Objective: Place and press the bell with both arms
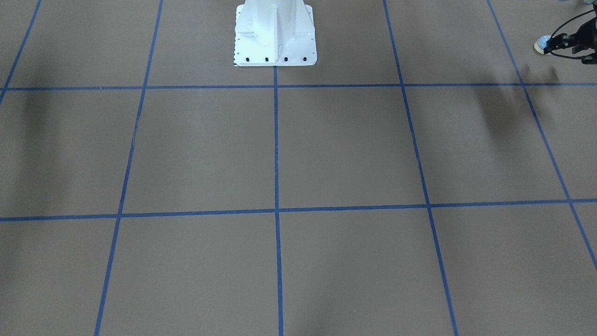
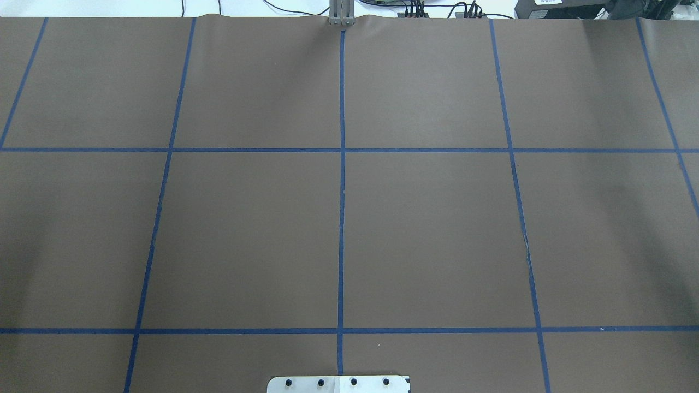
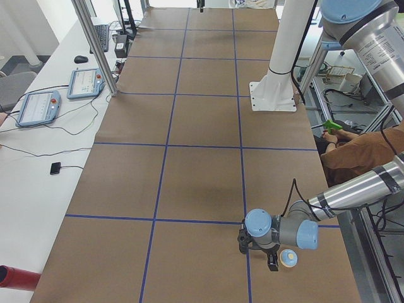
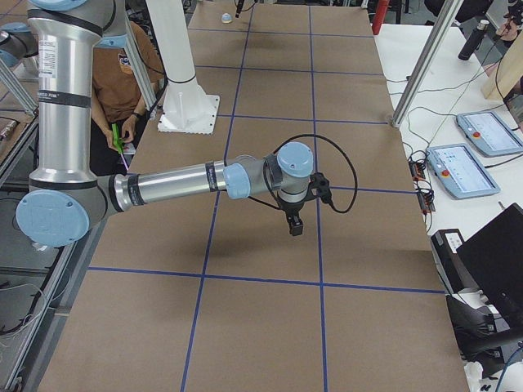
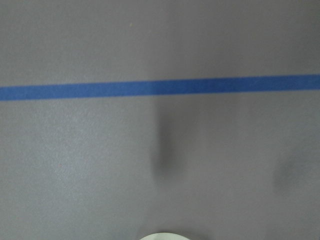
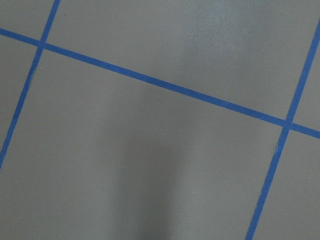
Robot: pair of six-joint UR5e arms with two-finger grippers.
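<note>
The bell (image 1: 541,45) is light blue with a cream rim and sits at the table's far end on my left side. It also shows in the exterior left view (image 3: 288,257), far off in the exterior right view (image 4: 226,17), and as a cream sliver at the bottom edge of the left wrist view (image 5: 165,236). My left gripper (image 1: 554,44) is low over the table with its fingertips right at the bell. I cannot tell whether it is open or shut on the bell. My right gripper (image 4: 292,222) points down above the table mid-way along it, with nothing seen in it. I cannot tell whether it is open or shut.
The white bolted pedestal (image 1: 275,37) stands at the robot's edge of the brown table with blue tape grid lines (image 2: 342,218). A person in a brown shirt (image 3: 360,158) sits beside the table. Tablets (image 3: 38,107) lie on the side bench.
</note>
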